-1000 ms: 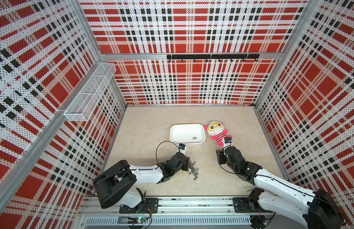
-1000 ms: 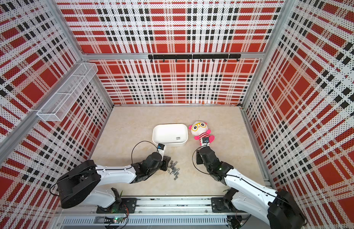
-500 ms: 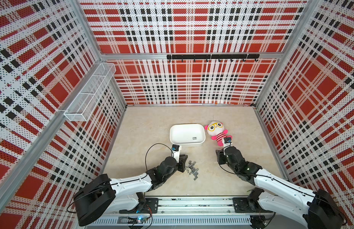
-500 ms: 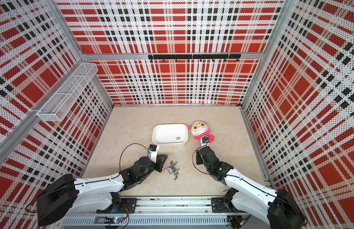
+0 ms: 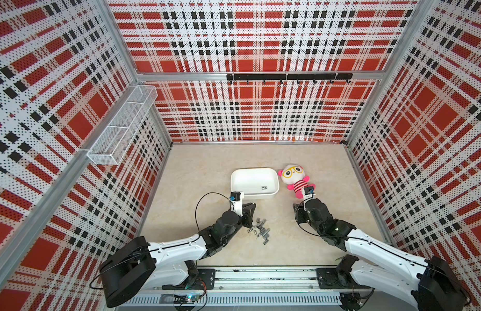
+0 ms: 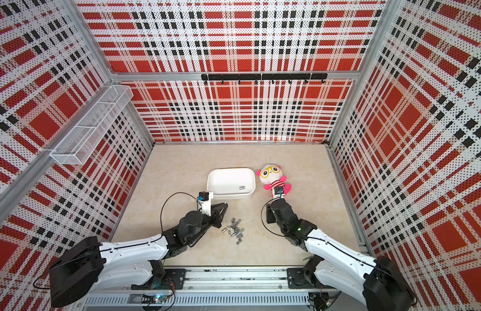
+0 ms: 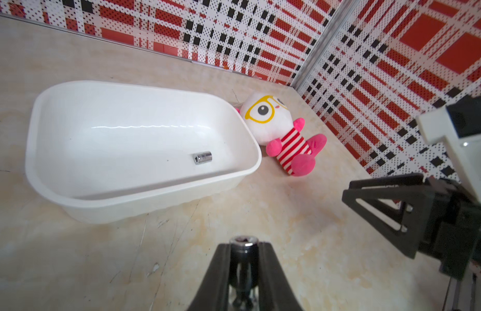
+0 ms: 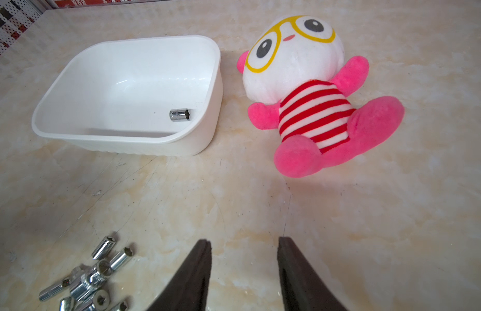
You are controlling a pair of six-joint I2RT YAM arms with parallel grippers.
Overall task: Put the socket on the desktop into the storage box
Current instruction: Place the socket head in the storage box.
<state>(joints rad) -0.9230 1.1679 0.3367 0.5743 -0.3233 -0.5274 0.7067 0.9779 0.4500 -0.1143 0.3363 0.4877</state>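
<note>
Currently left hand (image 7: 244, 245) grips socket (image 7: 244, 257), short of storage box (image 7: 142, 194)

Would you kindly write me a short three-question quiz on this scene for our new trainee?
1. True or false: the storage box is empty.
2. What is the left gripper shut on? A) nothing B) a socket C) a spoon
3. Fill in the blank: the right gripper has its jaws ___, with nothing between them.
Key: 1. False, a lone socket lies inside. 2. B. 3. open.
</note>
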